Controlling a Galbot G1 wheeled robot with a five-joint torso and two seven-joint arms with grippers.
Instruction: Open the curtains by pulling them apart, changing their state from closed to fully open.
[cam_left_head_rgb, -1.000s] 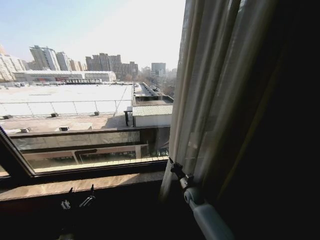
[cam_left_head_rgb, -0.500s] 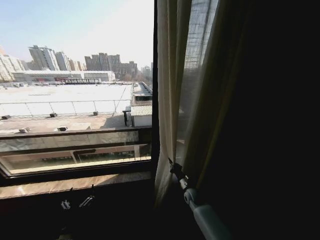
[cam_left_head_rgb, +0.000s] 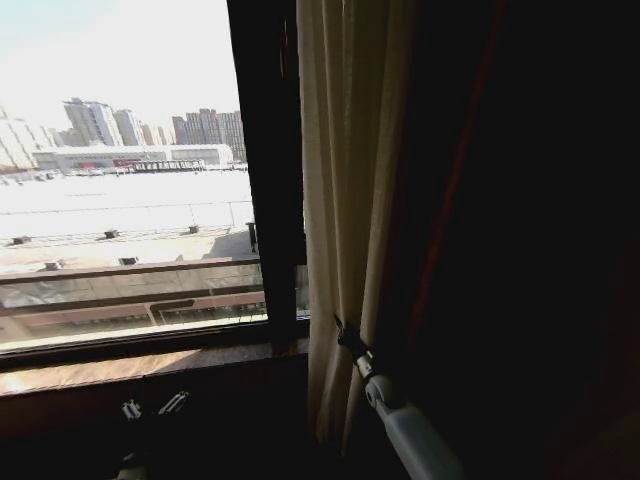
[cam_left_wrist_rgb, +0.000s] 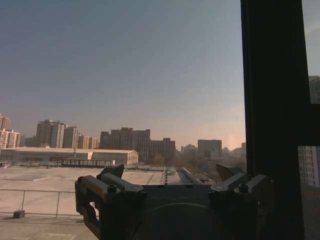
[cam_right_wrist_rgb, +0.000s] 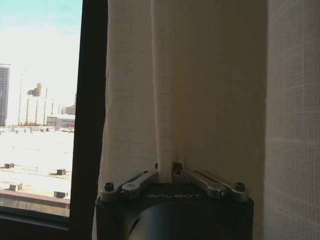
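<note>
Curtains now bunched further right than a moment ago, past the dark window post, with the view itself shifted too. Right hand is pinched closed on a pleat low on the sheer fabric's edge. Left hand sits low by the sill, fingers spread, holding nothing.

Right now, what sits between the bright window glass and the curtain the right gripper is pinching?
A dark upright window post stands between the glass and the curtain, seen from the head view; the right gripper pinches a fold.
</note>
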